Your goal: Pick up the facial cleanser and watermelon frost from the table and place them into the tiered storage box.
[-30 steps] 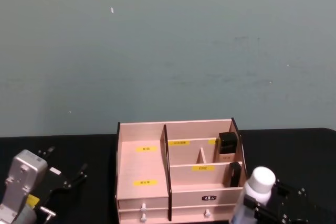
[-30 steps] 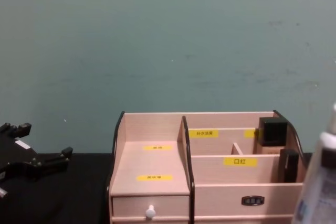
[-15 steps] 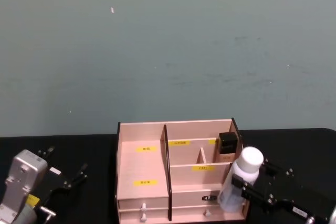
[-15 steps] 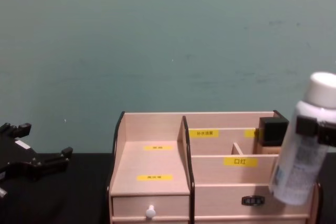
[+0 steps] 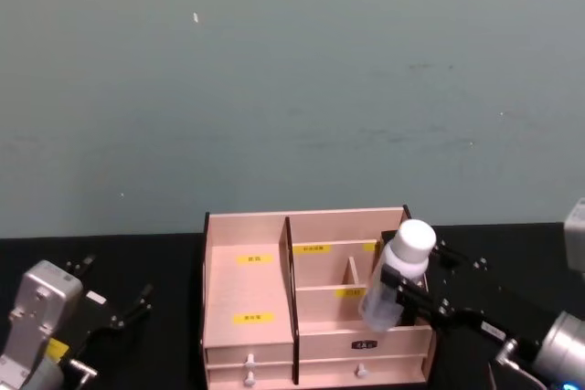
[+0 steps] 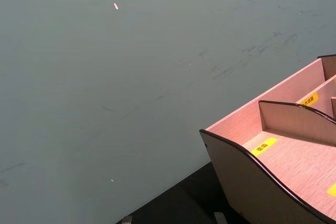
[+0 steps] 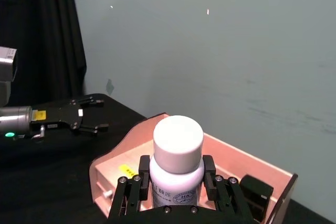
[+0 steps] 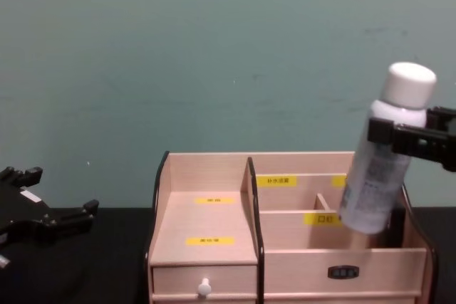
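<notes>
The facial cleanser (image 5: 393, 276), a white bottle with a white cap, hangs tilted above the right-hand compartments of the tiered storage box (image 5: 247, 291). My right gripper (image 5: 402, 282) is shut on it just below the cap. From the chest the bottle (image 8: 381, 165) leans with its base over the middle right compartment of the box (image 8: 206, 226), the right gripper (image 8: 390, 133) clamped across its neck. In the right wrist view the fingers (image 7: 131, 192) press both sides of the bottle (image 7: 176, 166). My left gripper (image 5: 114, 288) rests open over the table at the left. The watermelon frost is out of view.
A black block (image 7: 254, 192) stands in the box's back right compartment. The box (image 6: 294, 156) has one open shelf on its left side. Black table surface (image 5: 164, 344) lies between the left gripper (image 8: 57, 194) and the box. A teal wall stands behind.
The right gripper has carried the bottle up and to the left, from the box's front right corner to above its right compartments. The left arm has not moved.
</notes>
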### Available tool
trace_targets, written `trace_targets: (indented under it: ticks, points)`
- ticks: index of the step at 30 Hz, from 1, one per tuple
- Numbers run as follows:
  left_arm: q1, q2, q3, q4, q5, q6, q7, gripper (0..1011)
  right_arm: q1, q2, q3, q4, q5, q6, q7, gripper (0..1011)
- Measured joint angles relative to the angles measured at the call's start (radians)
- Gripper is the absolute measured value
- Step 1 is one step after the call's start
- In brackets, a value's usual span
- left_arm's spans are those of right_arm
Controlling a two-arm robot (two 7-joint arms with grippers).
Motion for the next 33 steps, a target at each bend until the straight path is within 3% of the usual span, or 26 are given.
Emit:
trace_targets:
  ticks: [17, 33]
  points:
    - [0.000, 0.000, 0.000, 0.000, 0.000, 0.000, 0.000, 1001, 0.129, -0.081, -0.057, 0.074, -0.053, 0.038, -0.024, 600]
    - [0.000, 0.000, 0.000, 0.000, 0.000, 0.000, 0.000, 1001, 0.216, -0.144, -0.091, 0.162, -0.092, 0.062, -0.043, 601]
